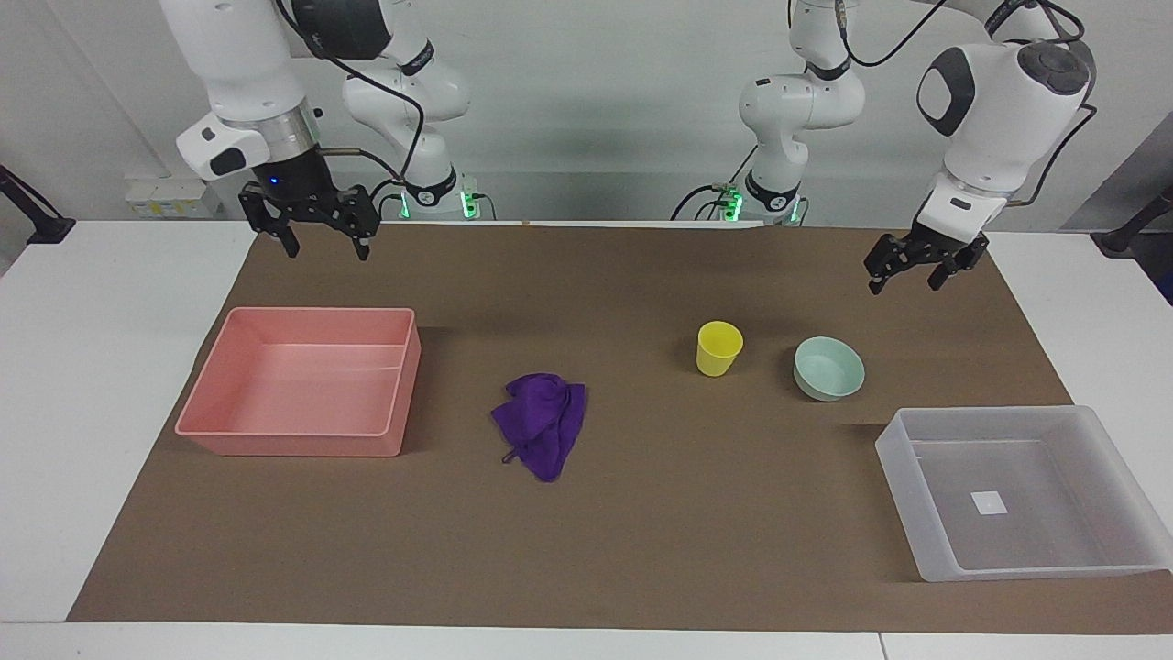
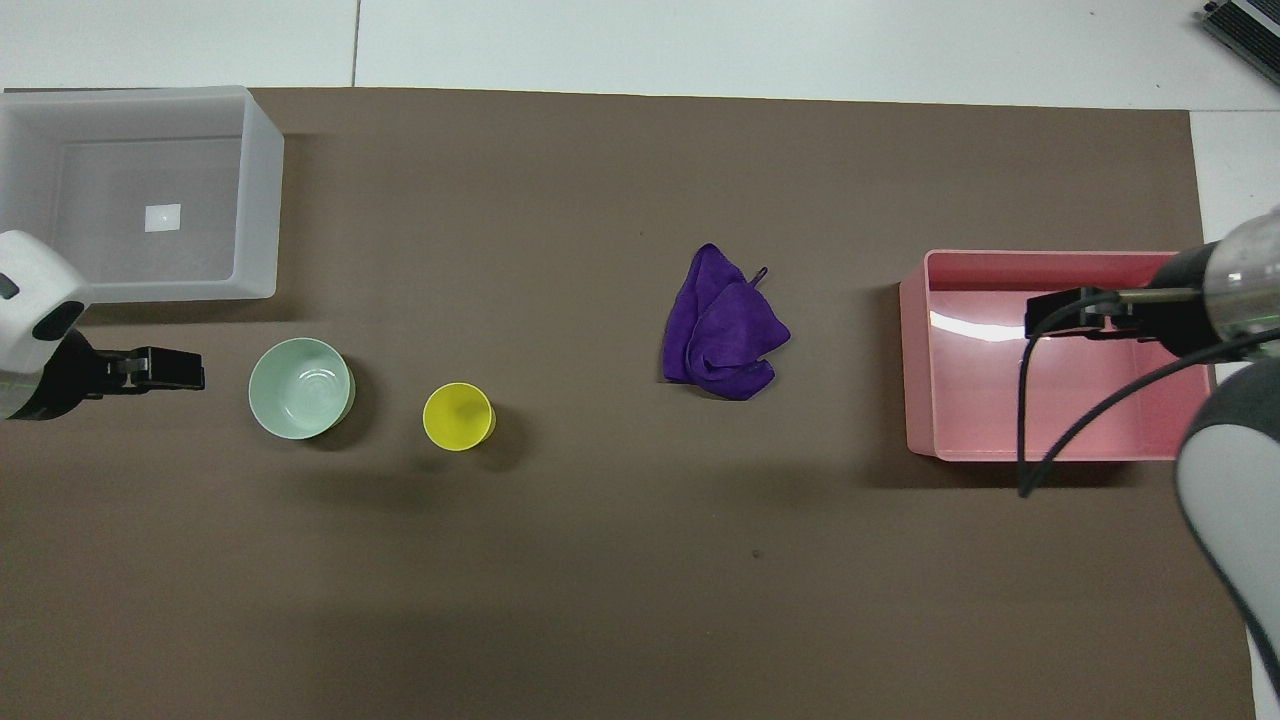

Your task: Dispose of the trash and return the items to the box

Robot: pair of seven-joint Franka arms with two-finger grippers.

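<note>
The purple rag [image 1: 541,422] lies crumpled mid-mat, also seen from overhead [image 2: 722,325]. The yellow cup [image 1: 718,348] stands upright beside the mint-green bowl [image 1: 828,368]; overhead shows the cup [image 2: 458,416] and the bowl [image 2: 301,388]. The translucent box [image 1: 893,449] sits at the left arm's end, farther from the robots than the bowl, holding only its white sticker. My left gripper [image 1: 904,280] hangs open and empty in the air beside the bowl. My right gripper [image 1: 327,247] hangs open and empty over the mat near the pink bin.
A pink bin [image 1: 302,446] with nothing in it stands at the right arm's end; overhead, the right gripper [image 2: 1040,315] overlaps the bin [image 2: 915,370]. The left gripper [image 2: 190,370] shows beside the bowl. A brown mat [image 1: 641,550] covers the table.
</note>
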